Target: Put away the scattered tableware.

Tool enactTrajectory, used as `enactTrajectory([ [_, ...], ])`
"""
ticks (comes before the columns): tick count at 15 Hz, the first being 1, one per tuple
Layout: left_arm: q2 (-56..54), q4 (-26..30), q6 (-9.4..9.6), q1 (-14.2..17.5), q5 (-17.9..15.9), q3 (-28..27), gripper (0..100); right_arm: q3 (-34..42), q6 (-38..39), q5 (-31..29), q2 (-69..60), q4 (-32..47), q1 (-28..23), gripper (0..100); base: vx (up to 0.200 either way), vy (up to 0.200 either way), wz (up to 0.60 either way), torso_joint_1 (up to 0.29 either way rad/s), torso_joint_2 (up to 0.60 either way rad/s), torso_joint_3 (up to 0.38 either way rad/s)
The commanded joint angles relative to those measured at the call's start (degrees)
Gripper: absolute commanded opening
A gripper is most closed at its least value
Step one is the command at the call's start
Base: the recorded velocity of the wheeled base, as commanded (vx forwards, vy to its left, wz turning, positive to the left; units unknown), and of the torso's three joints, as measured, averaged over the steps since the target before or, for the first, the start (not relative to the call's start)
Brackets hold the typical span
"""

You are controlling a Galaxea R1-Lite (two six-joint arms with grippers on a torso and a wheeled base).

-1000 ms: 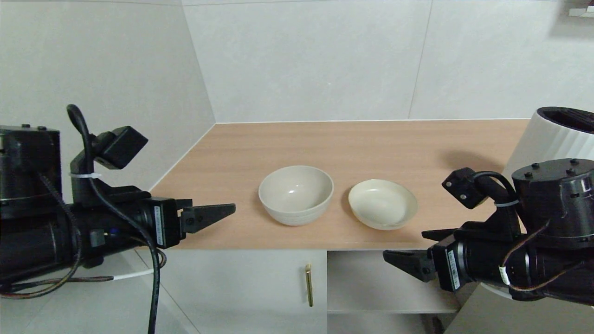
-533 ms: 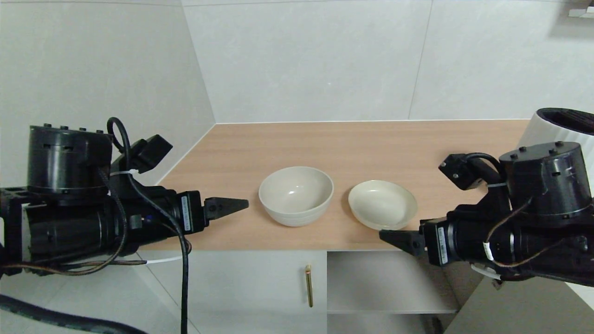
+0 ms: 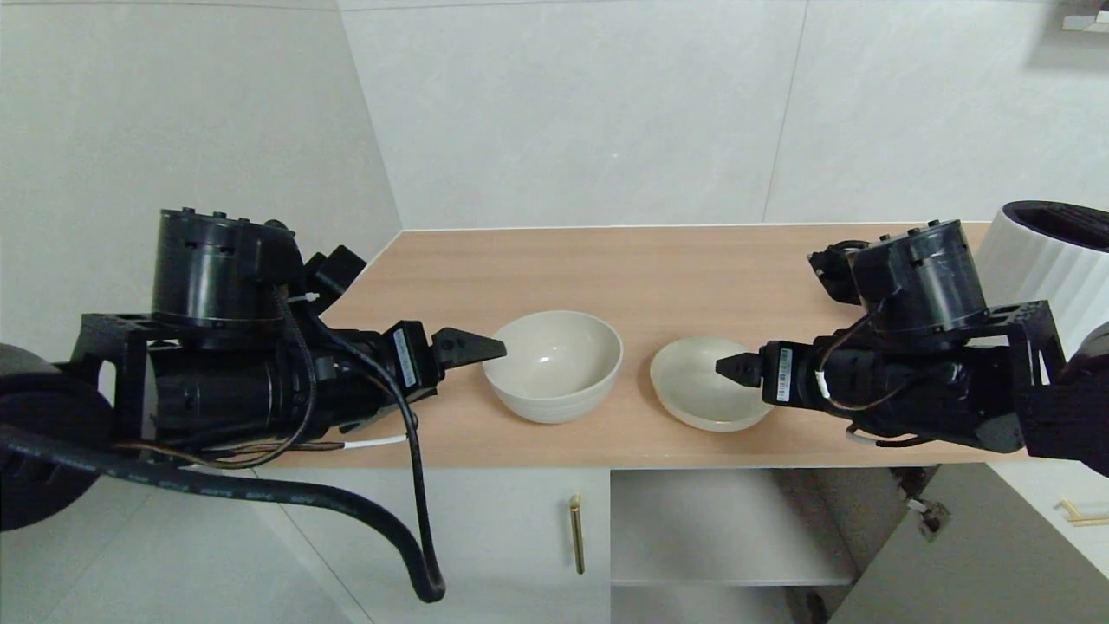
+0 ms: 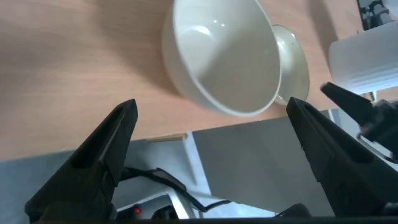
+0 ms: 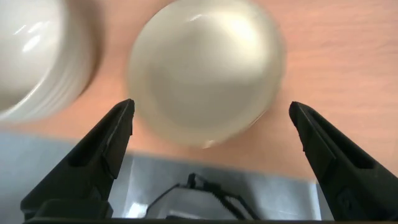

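Note:
A deep cream bowl (image 3: 553,364) and a shallow cream dish (image 3: 710,381) sit side by side near the front of the wooden counter (image 3: 658,269). My left gripper (image 3: 489,348) hovers at the deep bowl's left rim. In the left wrist view it (image 4: 211,107) is open wide, with the bowl (image 4: 221,59) just ahead of its fingers. My right gripper (image 3: 726,367) hangs over the dish's right part. In the right wrist view it (image 5: 211,107) is open too, its fingers astride the dish (image 5: 208,68), with the deep bowl (image 5: 37,56) off to one side. Neither holds anything.
A tall white ribbed container (image 3: 1048,260) stands at the counter's right end. Tiled walls close the back and left. Below the counter, a closed cabinet door with a gold handle (image 3: 576,533) sits beside an open shelf compartment (image 3: 719,529).
Both arms have pushed inward. The left gripper now reaches the deep bowl's rim and the right one is over the dish. The bowls have not moved.

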Motion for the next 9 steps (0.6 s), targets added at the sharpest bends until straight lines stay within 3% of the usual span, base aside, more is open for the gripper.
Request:
enactTrajectory([
  [1, 2.8, -0.1, -0.68, -0.5, -0.1, -0.4, 100, -0.5, 0.0, -0.5, 1.7, -0.1, -0.9, 100, 0.0, 0.0, 0.0, 0.0, 0.0, 0.0],
  [2, 4.9, -0.3, -3.94, -1.4, 0.1, -1.3, 100, -0.5, 0.0, -0.7, 2.1, -0.1, -0.9, 100, 0.0, 0.0, 0.0, 0.0, 0.0, 0.0],
  [4, 7.5, -0.4, -6.22, -1.4, 1.4, -2.4, 100, -0.5, 0.0, -0.7, 2.2, -0.1, -0.9, 100, 0.0, 0.0, 0.0, 0.0, 0.0, 0.0],
  [9, 9.3, -0.3, -6.31, -1.4, 3.6, -3.3, 100, -0.4, -0.1, -0.7, 2.2, -0.1, -0.9, 100, 0.0, 0.0, 0.0, 0.0, 0.0, 0.0],
])
